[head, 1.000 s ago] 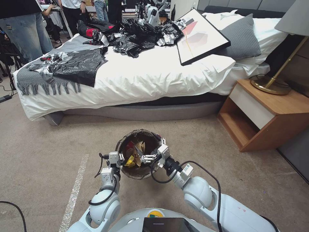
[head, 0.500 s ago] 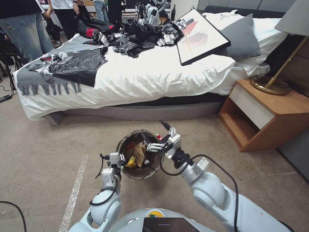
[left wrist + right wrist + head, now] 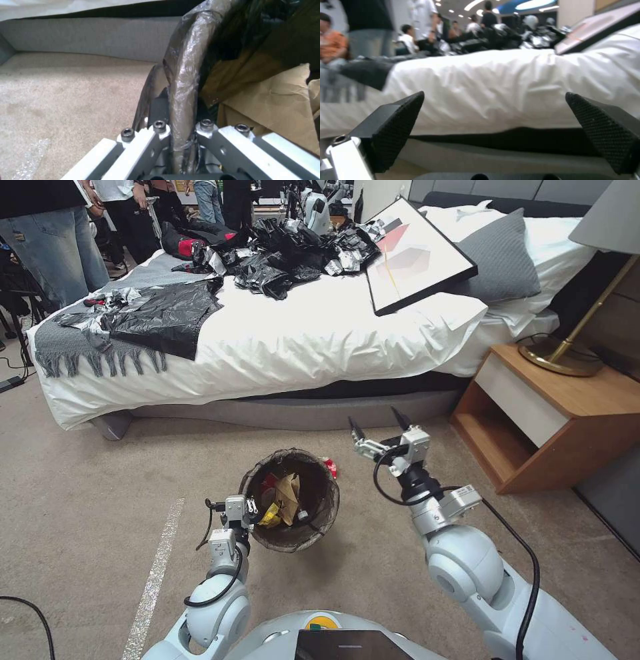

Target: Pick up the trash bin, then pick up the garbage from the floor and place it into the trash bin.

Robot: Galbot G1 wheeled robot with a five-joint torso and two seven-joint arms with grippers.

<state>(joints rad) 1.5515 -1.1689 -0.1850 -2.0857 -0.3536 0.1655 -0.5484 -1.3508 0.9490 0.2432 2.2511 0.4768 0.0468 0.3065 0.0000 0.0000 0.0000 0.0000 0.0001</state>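
Observation:
The trash bin (image 3: 267, 537), a small round bucket with a dark liner over its rim, hangs just above the floor (image 3: 87, 487) in front of me. My left gripper (image 3: 249, 509) is shut on the near-left rim; the left wrist view shows its fingers (image 3: 159, 106) clamping the liner-wrapped rim (image 3: 182, 82). Garbage lies inside the bin: a brown paper bag (image 3: 289, 493) (image 3: 280, 100) and a yellow wrapper (image 3: 271, 517). A small red piece (image 3: 329, 467) lies on the carpet right behind the bin. My right gripper (image 3: 378, 429) (image 3: 501, 120) is open and holds nothing, raised to the bin's right and facing the bed.
A white-sheeted bed (image 3: 320, 340) with black plastic sheets (image 3: 167, 317) and a framed picture (image 3: 417, 257) stands ahead. A wooden nightstand (image 3: 553, 420) with a lamp base (image 3: 560, 357) is at the right. A pale tape line (image 3: 155, 580) runs along the carpet at the left. People stand beyond the bed's far-left corner.
My right gripper has drawn up out of the bin and swung to the right, toward the bed, with its fingers open. The left gripper and the bin have stayed put.

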